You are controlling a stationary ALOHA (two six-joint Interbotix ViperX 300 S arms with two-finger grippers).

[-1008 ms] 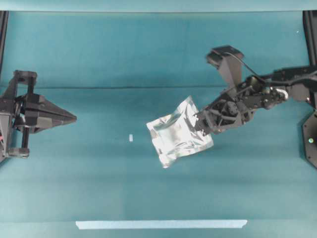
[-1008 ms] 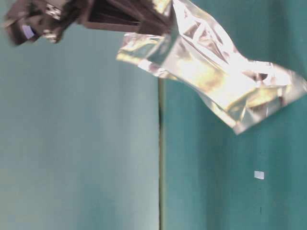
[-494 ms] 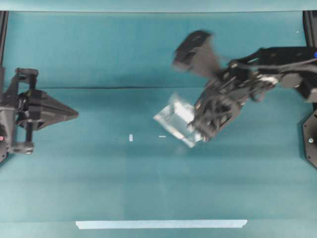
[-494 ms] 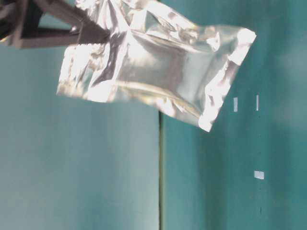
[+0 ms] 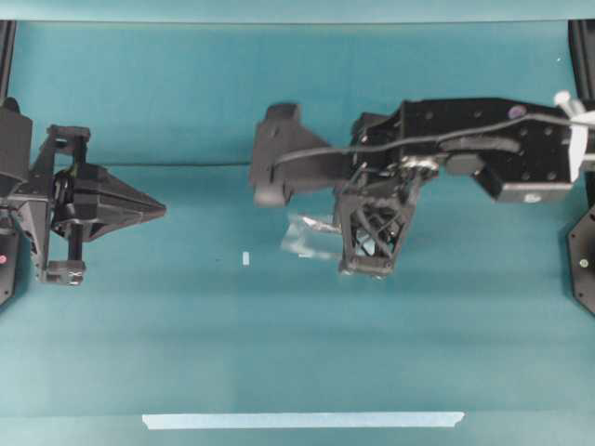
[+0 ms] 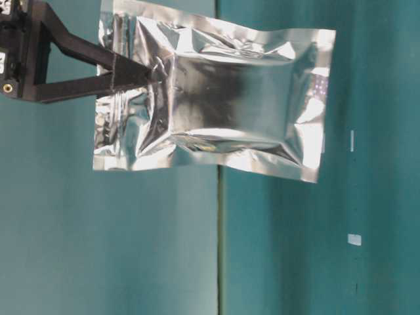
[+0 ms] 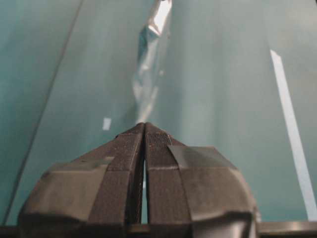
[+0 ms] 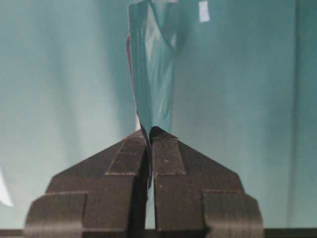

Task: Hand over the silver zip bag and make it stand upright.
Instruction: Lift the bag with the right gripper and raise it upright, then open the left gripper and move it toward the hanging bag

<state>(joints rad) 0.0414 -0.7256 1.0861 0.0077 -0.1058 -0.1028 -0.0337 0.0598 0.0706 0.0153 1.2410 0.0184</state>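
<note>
Right gripper (image 8: 149,133): you pinch the shiny crinkled silver foil zip bag (image 6: 223,98) by one edge, off the table.
Left gripper (image 7: 145,130): pressed together, holding nothing.

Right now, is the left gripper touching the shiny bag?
Apart. The overhead view shows bare cloth between the left gripper and the bag.

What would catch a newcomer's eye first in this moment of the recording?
The silver zip bag stands out first: shiny, crinkled foil filling the upper part of the table-level view, hanging in the air above the teal table. The right end effector is pinched shut on one edge of it near the middle of the overhead view. At the left, the left end effector points toward the bag, shut and empty.
</note>
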